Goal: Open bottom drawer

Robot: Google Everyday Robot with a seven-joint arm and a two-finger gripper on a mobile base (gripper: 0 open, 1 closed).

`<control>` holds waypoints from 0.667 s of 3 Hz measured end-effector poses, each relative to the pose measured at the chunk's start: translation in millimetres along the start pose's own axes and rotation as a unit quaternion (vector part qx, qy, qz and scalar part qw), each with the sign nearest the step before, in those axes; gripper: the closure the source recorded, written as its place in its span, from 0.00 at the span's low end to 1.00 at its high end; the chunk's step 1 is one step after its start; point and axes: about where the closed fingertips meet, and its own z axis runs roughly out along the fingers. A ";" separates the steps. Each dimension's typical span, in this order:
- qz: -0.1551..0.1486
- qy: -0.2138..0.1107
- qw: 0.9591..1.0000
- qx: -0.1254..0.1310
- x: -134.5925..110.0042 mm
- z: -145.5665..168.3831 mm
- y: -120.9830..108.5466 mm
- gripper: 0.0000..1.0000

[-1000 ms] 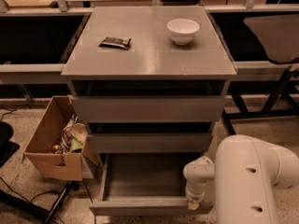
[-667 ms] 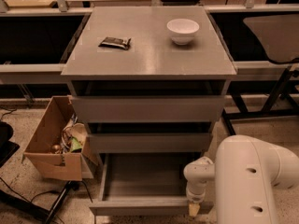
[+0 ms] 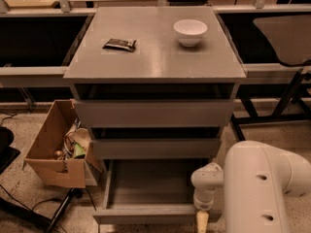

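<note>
Print on the dark packet (image 3: 119,44) is illegible to me; the bottom drawer (image 3: 146,212) stands open, plain grey tray showing, my gripper (image 3: 201,221) at its front's right end, grip impossible to tell.

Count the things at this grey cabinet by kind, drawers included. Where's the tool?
Drawers: 3 (top drawer, middle drawer, bottom drawer open)
White bowl: 1
Dark packet: 1
Cardboard box: 1
Total: 6
Tool: at bottom drawer's front right corner

One camera looks steeply down from nearby at the cabinet (image 3: 160,57), pincer (image 3: 201,221) bottom-right.
</note>
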 end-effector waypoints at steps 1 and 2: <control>0.005 0.007 1.000 -0.026 2.3 14.6 8.6 0.00; 0.028 0.010 0.994 -0.101 13.2 45.0 57.0 0.27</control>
